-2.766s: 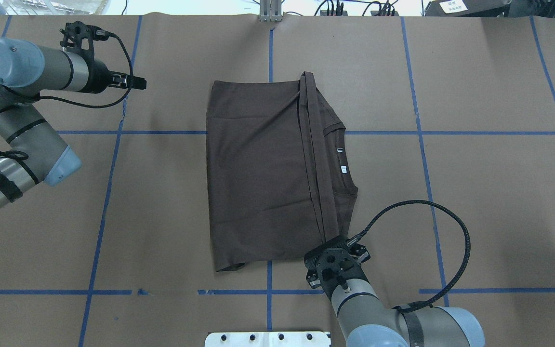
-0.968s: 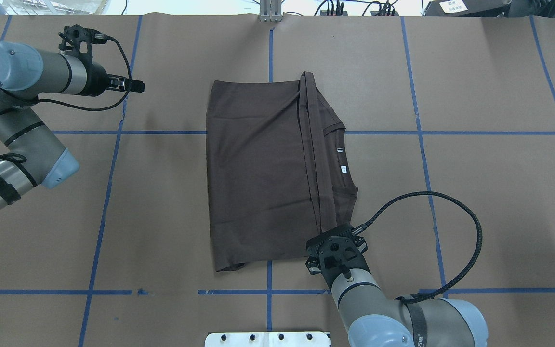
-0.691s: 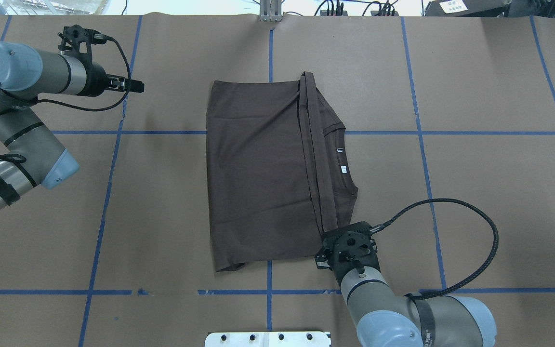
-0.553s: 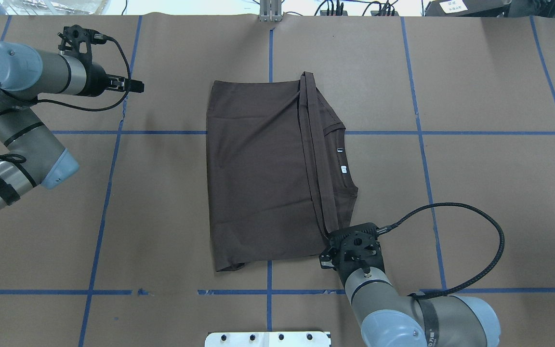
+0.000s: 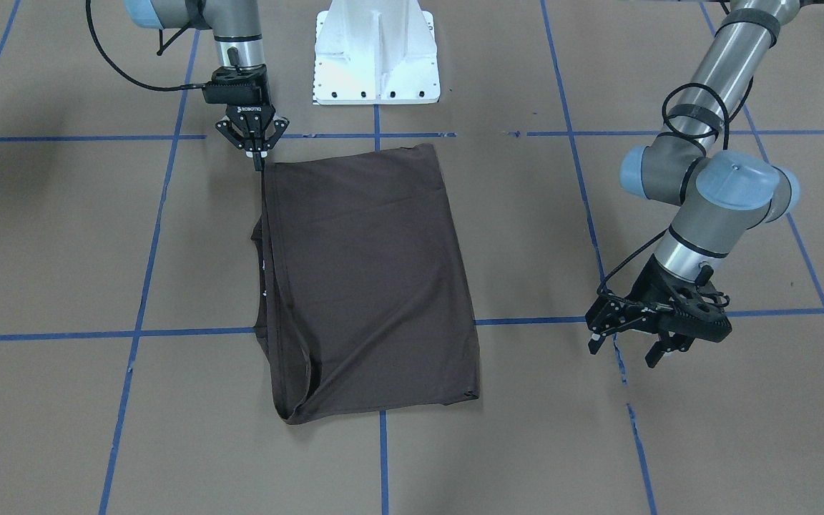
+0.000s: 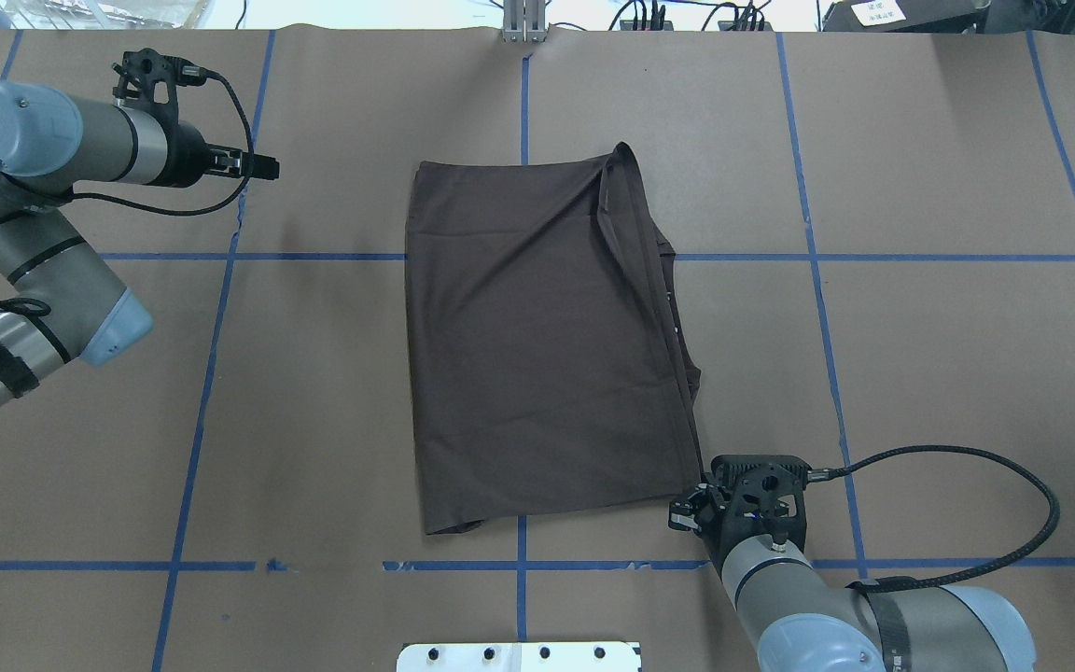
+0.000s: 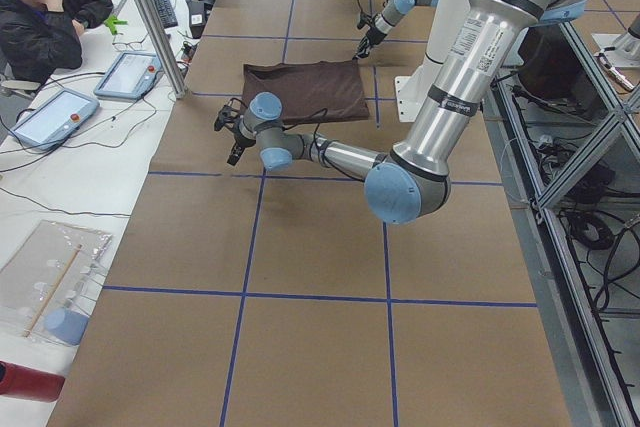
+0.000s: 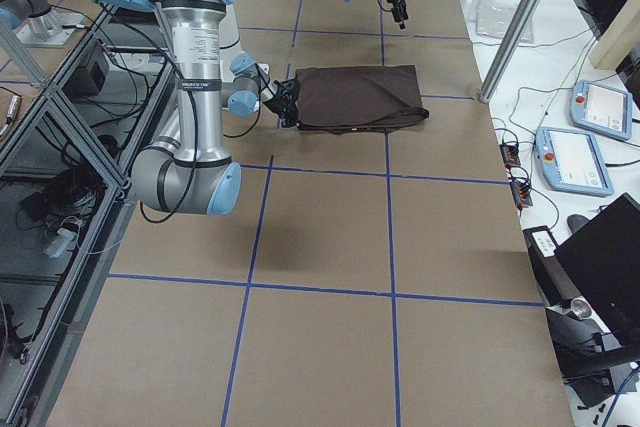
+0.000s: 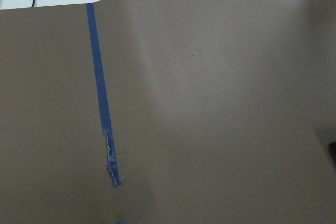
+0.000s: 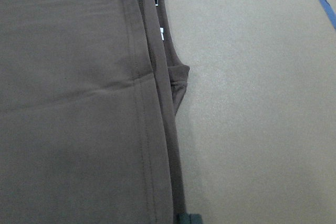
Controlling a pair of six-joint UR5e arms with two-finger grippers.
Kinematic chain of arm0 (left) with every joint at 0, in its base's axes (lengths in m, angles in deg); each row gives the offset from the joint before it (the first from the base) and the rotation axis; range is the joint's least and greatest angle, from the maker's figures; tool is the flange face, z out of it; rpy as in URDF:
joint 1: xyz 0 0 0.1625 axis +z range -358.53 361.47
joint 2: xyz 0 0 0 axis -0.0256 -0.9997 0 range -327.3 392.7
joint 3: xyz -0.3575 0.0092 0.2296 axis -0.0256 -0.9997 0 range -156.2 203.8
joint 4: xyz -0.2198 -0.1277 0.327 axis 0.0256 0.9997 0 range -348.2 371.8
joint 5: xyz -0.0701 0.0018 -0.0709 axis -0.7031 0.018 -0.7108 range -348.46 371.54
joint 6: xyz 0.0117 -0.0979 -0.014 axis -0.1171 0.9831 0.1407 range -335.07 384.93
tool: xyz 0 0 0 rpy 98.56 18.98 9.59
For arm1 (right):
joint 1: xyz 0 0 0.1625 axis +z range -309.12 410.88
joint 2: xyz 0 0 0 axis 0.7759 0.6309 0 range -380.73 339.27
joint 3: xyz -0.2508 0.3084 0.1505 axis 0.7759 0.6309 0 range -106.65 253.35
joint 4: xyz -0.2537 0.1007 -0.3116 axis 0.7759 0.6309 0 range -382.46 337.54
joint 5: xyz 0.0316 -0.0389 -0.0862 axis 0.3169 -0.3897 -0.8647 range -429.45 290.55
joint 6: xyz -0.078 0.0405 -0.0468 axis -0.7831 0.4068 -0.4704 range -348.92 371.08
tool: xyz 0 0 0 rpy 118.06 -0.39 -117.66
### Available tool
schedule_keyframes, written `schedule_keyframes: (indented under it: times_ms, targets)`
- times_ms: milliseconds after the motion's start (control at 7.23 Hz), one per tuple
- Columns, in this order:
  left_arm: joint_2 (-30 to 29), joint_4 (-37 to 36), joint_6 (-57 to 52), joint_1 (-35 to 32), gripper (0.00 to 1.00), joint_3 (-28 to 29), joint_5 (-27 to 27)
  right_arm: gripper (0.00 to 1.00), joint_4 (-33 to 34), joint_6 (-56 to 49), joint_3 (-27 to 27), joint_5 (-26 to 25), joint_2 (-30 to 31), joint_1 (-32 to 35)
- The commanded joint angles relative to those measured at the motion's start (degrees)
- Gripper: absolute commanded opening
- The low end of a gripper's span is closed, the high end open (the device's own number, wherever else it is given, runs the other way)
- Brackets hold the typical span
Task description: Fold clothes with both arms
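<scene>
One corner only is in a grip. The right gripper (image 5: 260, 162) has its jaws pinched together on a hem corner of the T-shirt (image 5: 369, 272), at the edge nearest the robot. The rest of the garment lies folded flat in the middle of the table (image 5: 61, 429). The left gripper (image 5: 624, 350) hangs well off to the robot's left, jaws spread and holding nothing.

The main risk, as I judge it, is skew. A pull from that single corner would swing the top layer round, because the far end of the hem (image 6: 624, 154) is unheld (it already stands up in a small loop). The lower layer could also be dragged along and the stack rumpled. Thin knit may slip out of so narrow a pinch. A release too high would let the edge flop crooked.
</scene>
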Motion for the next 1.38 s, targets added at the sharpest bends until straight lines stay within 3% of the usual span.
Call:
schedule_keyframes:
  times_ms: [0, 138, 415, 691, 968, 1245]
  targets:
    - [0.00, 0.02, 0.04, 0.29, 1.00, -0.02, 0.00, 0.99, 0.29, 0.29, 0.15, 0.20, 0.10, -0.51]
    - [-0.09, 0.02, 0.04, 0.29, 1.00, -0.28, 0.00, 1.00, 0.30, -0.07, -0.89, 0.99, -0.94, -0.51]
    - [-0.18, -1.02, 0.82, 0.73, 1.00, -3.59, -1.39, 1.00, -0.49, -4.09, -7.02, 13.31, -1.65, 6.47]
    - [0.61, -1.81, 9.06, 4.22, 1.00, -8.34, -2.29, 1.00, -9.13, -4.90, -7.23, 18.91, -0.35, 11.78]
    - [2.10, -9.68, 16.34, 10.62, 1.00, -19.02, -0.63, 1.00, -10.87, -4.30, -7.40, 18.93, 0.63, 13.45]
    - [7.27, -21.10, 27.83, 22.29, 1.00, -33.79, 6.91, 1.00, -10.87, 1.41, -7.32, 18.93, 0.28, 15.39]
